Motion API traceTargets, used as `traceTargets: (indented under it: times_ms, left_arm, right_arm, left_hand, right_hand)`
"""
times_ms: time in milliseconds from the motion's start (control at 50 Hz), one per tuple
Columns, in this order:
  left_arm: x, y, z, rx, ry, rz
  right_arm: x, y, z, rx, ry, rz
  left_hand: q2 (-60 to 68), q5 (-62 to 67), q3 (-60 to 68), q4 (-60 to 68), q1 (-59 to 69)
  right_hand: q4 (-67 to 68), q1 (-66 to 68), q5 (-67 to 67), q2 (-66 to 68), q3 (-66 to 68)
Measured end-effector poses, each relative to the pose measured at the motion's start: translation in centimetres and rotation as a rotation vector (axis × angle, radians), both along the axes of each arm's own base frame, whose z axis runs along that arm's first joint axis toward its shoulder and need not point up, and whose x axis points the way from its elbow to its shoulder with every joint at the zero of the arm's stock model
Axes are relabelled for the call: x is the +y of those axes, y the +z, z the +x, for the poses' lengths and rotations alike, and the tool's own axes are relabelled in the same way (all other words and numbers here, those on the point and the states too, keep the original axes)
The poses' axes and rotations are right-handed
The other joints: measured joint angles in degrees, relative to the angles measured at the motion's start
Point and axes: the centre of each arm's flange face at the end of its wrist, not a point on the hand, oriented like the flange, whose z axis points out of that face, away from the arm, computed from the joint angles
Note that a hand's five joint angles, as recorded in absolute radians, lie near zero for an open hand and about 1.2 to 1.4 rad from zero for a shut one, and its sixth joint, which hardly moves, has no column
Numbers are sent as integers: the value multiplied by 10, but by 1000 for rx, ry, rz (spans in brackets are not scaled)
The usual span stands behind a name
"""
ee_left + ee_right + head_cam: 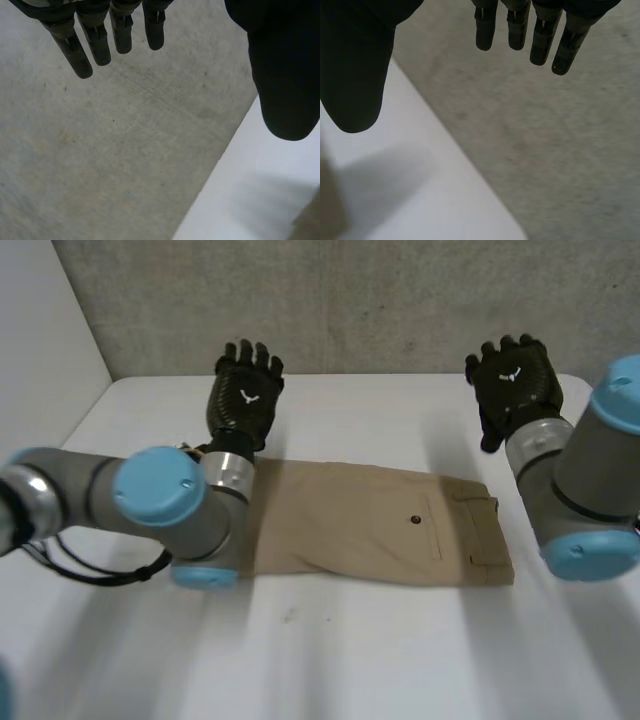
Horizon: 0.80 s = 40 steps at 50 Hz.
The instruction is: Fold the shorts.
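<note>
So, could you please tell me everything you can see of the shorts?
The shorts are tan, of a woven, cotton-like cloth, lying flat and fairly smooth on the white table. The waistband end lies by the right arm; a pocket with a dark button faces up. The leg end is hidden behind the left arm. Neither the left hand nor the right hand touches them; both are open, beyond their far edge.

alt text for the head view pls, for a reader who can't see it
Tan shorts lie flat across a white table, waistband toward the robot's right. The left hand and the right hand, both black, are open and empty beyond the shorts' far edge, near a grey wall.
</note>
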Motion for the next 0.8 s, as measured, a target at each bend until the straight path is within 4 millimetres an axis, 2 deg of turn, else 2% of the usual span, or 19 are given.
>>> traceTargets:
  times_ms: [60, 140, 160, 180, 200, 240, 300, 400, 460, 480, 540, 580, 600, 620, 640, 700, 800]
  left_arm:
    - [16, 10, 13, 66, -22, 93]
    - [39, 17, 33, 163, -37, 264]
    - [39, 17, 33, 163, -37, 264]
    - [51, 16, 44, 214, -34, 361]
    - [53, 15, 46, 222, -33, 377]
    - [64, 9, 57, 269, -20, 479]
    - [71, 3, 63, 292, -7, 539]
    - [77, -7, 68, 298, 12, 592]
    - [78, -9, 69, 295, 15, 597]
    - [78, -12, 70, 290, 19, 600]
    - [78, -13, 69, 286, 21, 601]
    - [77, -15, 69, 282, 22, 602]
    - [77, -15, 69, 282, 22, 602]
    - [77, -15, 69, 281, 22, 602]
    - [77, -15, 69, 280, 22, 602]
    - [77, -16, 69, 280, 23, 603]
    - [77, -15, 70, 281, 25, 601]
  right_arm:
    - [14, -5, -4, -13, 25, 89]
    - [34, -23, -16, -54, 28, 270]
    - [34, -23, -16, -54, 28, 270]
    - [43, -37, -24, -78, 20, 363]
    - [44, -39, -25, -81, 20, 372]
    - [51, -55, -33, -100, 19, 441]
    - [53, -66, -38, -110, 21, 472]
    - [53, -86, -45, -117, 24, 480]
    - [52, -91, -45, -117, 22, 476]
    - [49, -102, -46, -108, 17, 469]
    - [45, -111, -47, -90, 9, 463]
    - [42, -116, -48, -71, 1, 454]
    - [41, -117, -48, -63, -3, 449]
    - [39, -118, -49, -54, -8, 441]
    - [37, -118, -50, -47, -14, 434]
    - [34, -117, -53, -36, -24, 423]
    - [21, -109, -68, -17, -75, 403]
  left_hand:
    - [0, 0, 0, 0, 0]
    - [0, 0, 0, 0, 0]
    - [0, 0, 0, 0, 0]
    - [0, 0, 0, 0, 0]
    - [0, 0, 0, 0, 0]
    - [0, 0, 0, 0, 0]
    - [0, 0, 0, 0, 0]
    - [0, 0, 0, 0, 0]
    - [0, 0, 0, 0, 0]
    - [0, 0, 0, 0, 0]
    - [0, 0, 0, 0, 0]
    - [0, 0, 0, 0, 0]
    - [0, 0, 0, 0, 0]
    - [0, 0, 0, 0, 0]
    - [0, 0, 0, 0, 0]
    - [0, 0, 0, 0, 0]
    - [0, 0, 0, 0, 0]
  right_hand:
    - [1, 0, 0, 1, 3]
    - [1, 2, 2, 1, 14]
    - [1, 2, 2, 1, 14]
    - [40, 27, 36, 38, 56]
    - [40, 27, 36, 38, 56]
    - [88, 71, 77, 88, 102]
    - [113, 92, 98, 103, 128]
    - [138, 112, 121, 103, 150]
    - [144, 117, 126, 105, 155]
    - [165, 135, 145, 152, 176]
    - [238, 198, 216, 241, 251]
    - [427, 339, 385, 435, 439]
    - [427, 339, 385, 435, 439]
    - [510, 379, 460, 521, 523]
    - [534, 393, 478, 538, 538]
    - [546, 402, 486, 542, 546]
    - [548, 405, 494, 542, 548]
